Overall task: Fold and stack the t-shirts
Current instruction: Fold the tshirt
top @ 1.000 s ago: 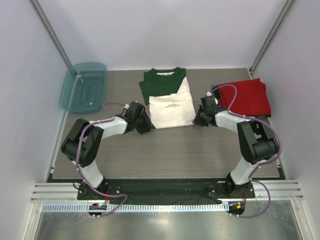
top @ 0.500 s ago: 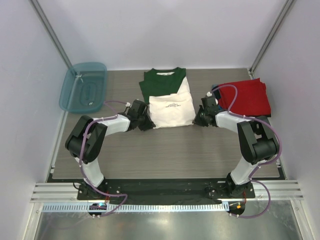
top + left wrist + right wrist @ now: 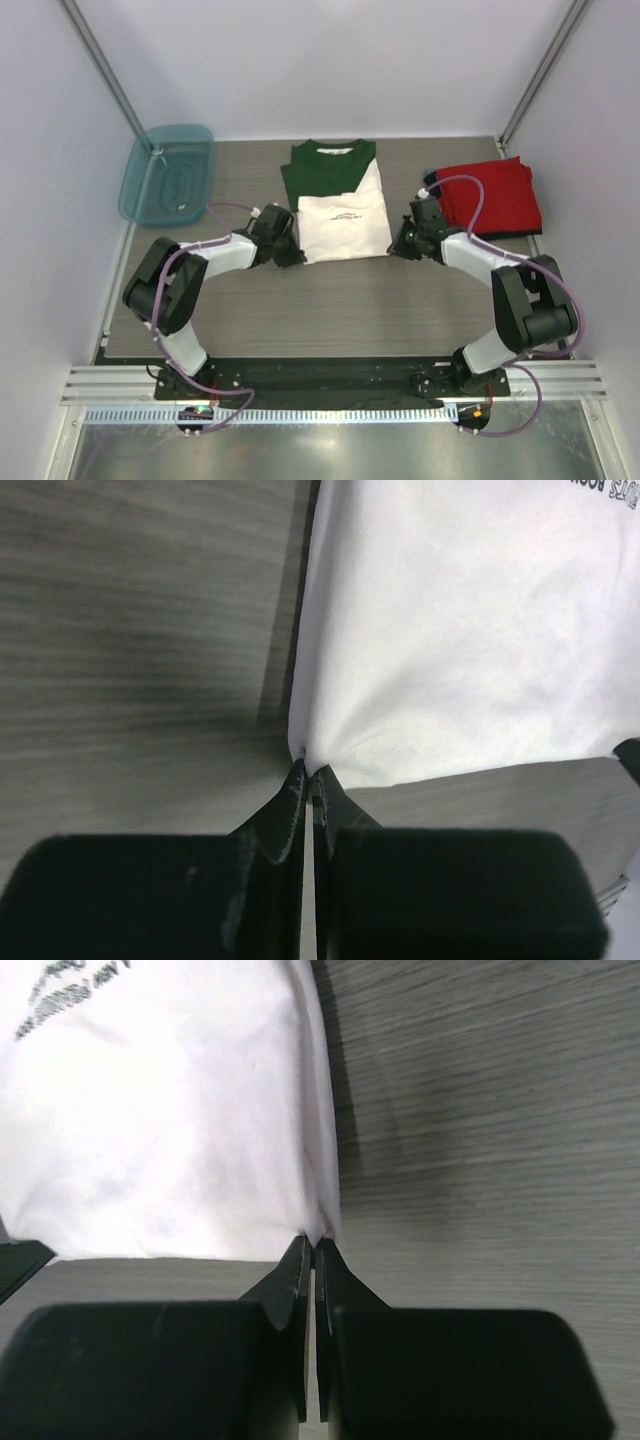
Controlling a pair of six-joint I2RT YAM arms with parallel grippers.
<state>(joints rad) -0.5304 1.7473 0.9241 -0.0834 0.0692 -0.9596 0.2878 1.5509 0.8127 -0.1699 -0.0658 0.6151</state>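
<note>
Top view overhead, downward; wrist views close, share white shirt [image 3: 450, 630]

The white shirt [image 3: 450, 630] is soft matt cloth, smooth except for small puckers fanning out from where the left pincer [image 3: 308, 777] pinches its corner. The pincer's fingers [image 3: 283, 815] look like hard black plastic with a dull sheen and pale scuffs. Left of them the table [image 3: 130, 630] is matt grey wood-grain board, finely streaked. The right pincer [image 3: 308, 1247] is the same dull black. Far off to the left pincer's left, the tub [image 3: 168, 175] is glossy see-through teal plastic.
</note>
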